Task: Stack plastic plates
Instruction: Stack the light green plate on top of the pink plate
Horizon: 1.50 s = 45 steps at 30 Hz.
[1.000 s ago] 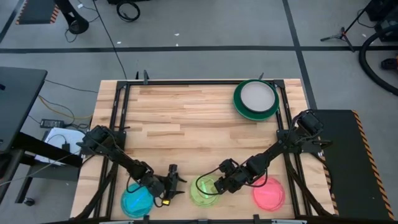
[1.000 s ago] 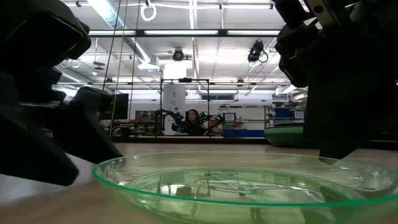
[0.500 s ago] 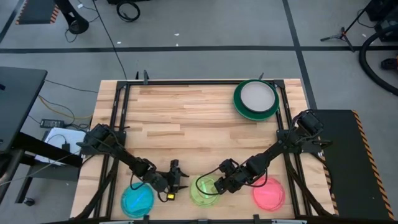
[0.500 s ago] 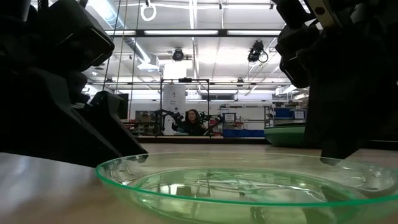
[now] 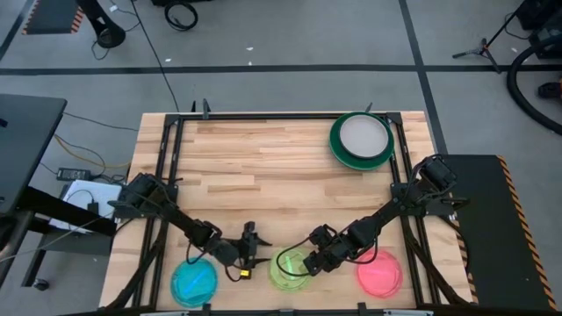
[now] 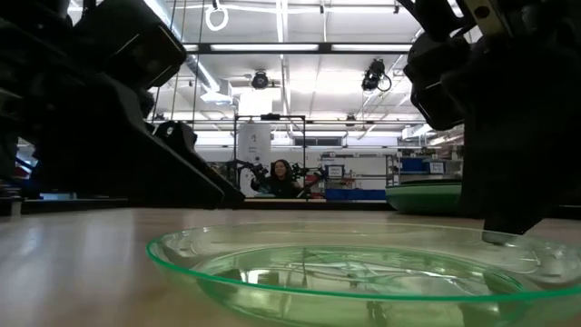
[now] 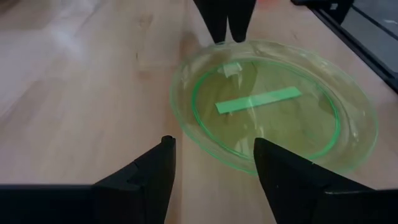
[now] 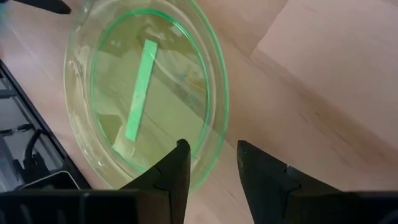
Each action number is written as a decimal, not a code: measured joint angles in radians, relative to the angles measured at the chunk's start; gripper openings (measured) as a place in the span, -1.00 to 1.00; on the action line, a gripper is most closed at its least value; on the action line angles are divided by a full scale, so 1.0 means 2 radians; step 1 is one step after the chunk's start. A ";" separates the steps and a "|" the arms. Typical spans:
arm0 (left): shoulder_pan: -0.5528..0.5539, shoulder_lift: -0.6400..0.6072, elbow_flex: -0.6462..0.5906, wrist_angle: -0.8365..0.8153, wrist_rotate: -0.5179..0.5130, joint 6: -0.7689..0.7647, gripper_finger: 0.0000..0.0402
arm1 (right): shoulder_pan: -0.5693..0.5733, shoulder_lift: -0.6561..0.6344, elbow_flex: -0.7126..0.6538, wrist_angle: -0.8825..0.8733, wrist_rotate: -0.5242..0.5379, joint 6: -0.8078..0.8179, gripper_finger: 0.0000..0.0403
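The yellow-green translucent plate (image 5: 288, 269) lies flat on the table near its near edge, with a green strip showing through its middle (image 7: 257, 100). My left gripper (image 5: 256, 253) is open just left of it, and its fingertips (image 7: 211, 146) flank the plate's left rim without touching. My right gripper (image 5: 308, 261) is at the plate's right rim. The blue plate (image 5: 193, 282) lies behind the left gripper, and the pink plate (image 5: 379, 274) lies right of the right arm. A stack topped by a pale grey plate on green ones (image 5: 361, 139) sits at the far right. My right gripper is part open astride the yellow-green plate's right rim (image 8: 219, 132), one finger over the inside (image 8: 180, 158) and one outside (image 8: 249, 158). The fingers come slanting down from the table's right. The plate stays flat on the table (image 6: 363, 291).
Black frame rails run along the table's left (image 5: 165, 175) and right (image 5: 402, 189) sides. Bare wood fills the middle of the table (image 5: 272, 175). In the low view, a person (image 6: 279, 177) stands far off in the room beyond the table.
My left gripper has moved a little toward the table's right and now stands at the yellow-green plate's left rim. The blue plate is now uncovered. My right arm has kept still.
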State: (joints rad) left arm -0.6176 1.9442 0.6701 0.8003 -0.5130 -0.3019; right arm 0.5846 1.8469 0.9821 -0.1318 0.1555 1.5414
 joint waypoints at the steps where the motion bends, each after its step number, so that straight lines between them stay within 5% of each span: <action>1: 0.002 0.000 0.000 0.003 0.000 0.000 0.10 | 0.000 0.000 0.000 -0.001 0.000 0.000 -0.30; 10: 0.000 -0.020 0.000 -0.014 -0.006 0.017 0.10 | 0.000 0.000 0.000 0.000 -0.015 0.006 -0.31; 26: -0.116 -0.221 0.000 -0.327 -0.129 -0.028 0.10 | 0.014 0.049 0.002 0.076 0.013 0.073 -0.36; 36: -0.178 -0.228 0.000 -0.338 -0.187 -0.061 0.10 | 0.015 0.066 0.002 0.110 0.035 0.071 -0.39; 45: -0.184 -0.228 0.000 -0.342 -0.201 -0.066 0.10 | 0.015 0.067 0.023 0.054 0.049 0.057 -0.85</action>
State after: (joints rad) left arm -0.9863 1.4883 0.6697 0.1162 -0.9142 -0.4343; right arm 0.6140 1.9816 1.0290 -0.0235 0.2535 1.6564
